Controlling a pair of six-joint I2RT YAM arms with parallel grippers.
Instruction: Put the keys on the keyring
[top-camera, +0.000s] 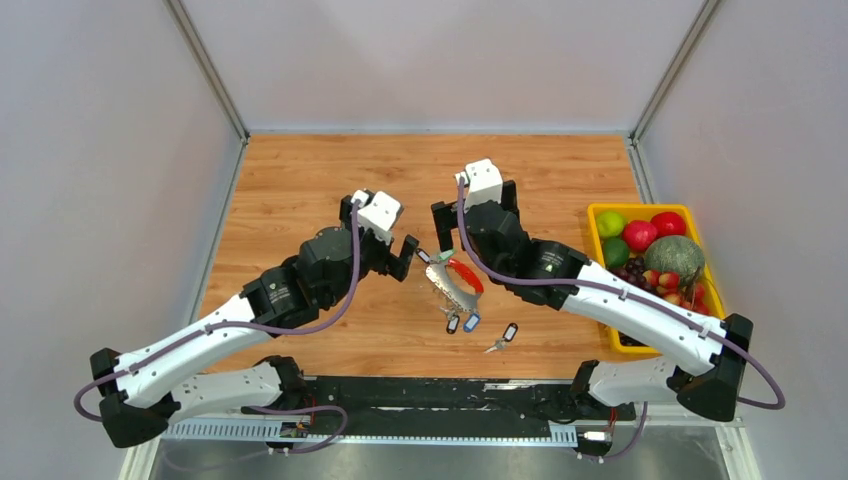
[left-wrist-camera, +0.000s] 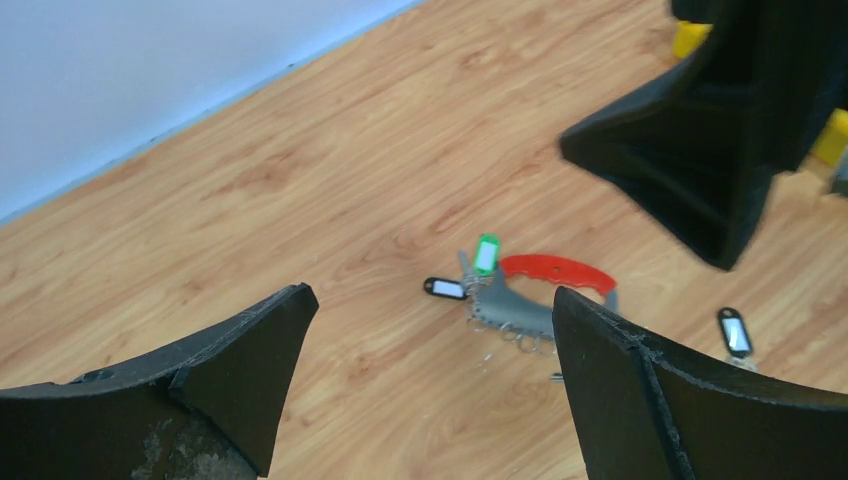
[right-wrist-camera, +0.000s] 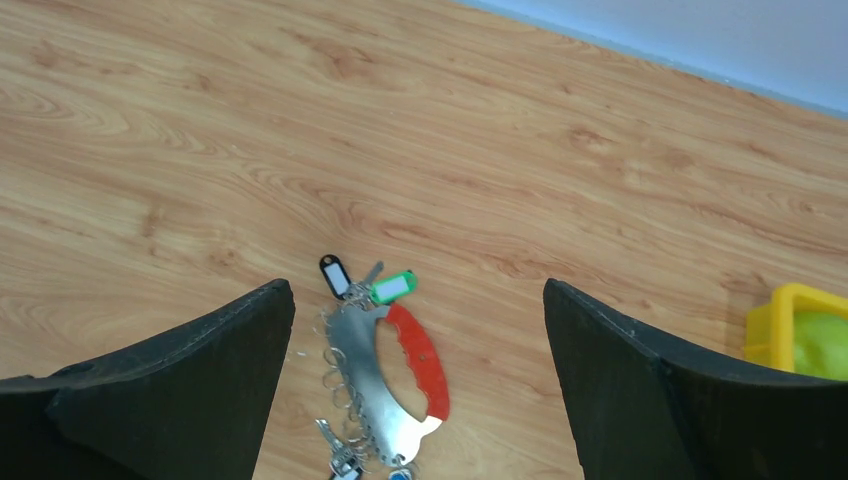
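The left gripper (left-wrist-camera: 430, 293) has its fingers (left-wrist-camera: 240, 370) spread wide apart, and there is nothing between them. The right gripper (right-wrist-camera: 415, 285) is the same: its fingers (right-wrist-camera: 640, 370) are wide apart and empty. Both grippers hang over the wooden counter (top-camera: 300, 180), close to each other and near its middle. They do not look like they touch anything.

Right under them lies the keyring (right-wrist-camera: 358, 365). It is flat on the counter, near the middle and a little toward the near edge. It is a shiny curved piece with a red side and lots of little rings along it. A green tag (right-wrist-camera: 393, 288) sits at its far tip.

Next to the green tag is a key with a black tag (right-wrist-camera: 333, 272). It touches the keyring and looks hooked on, but I cannot be sure. At the near tip are two more little tags (top-camera: 461, 323), right up against the keyring. I cannot tell if those are hooked on or just lying there.

One loose key (top-camera: 508, 332) lies by itself. It is apart from the keyring, closer to the near edge and a bit toward the right edge. Nobody is holding it.

So I think the job is partly done. Some keys seem to be on, and at least that one loose key has to be picked up and put on.

By the right edge stands a yellow basket (top-camera: 597, 215) full of fruit, well away from the keys.
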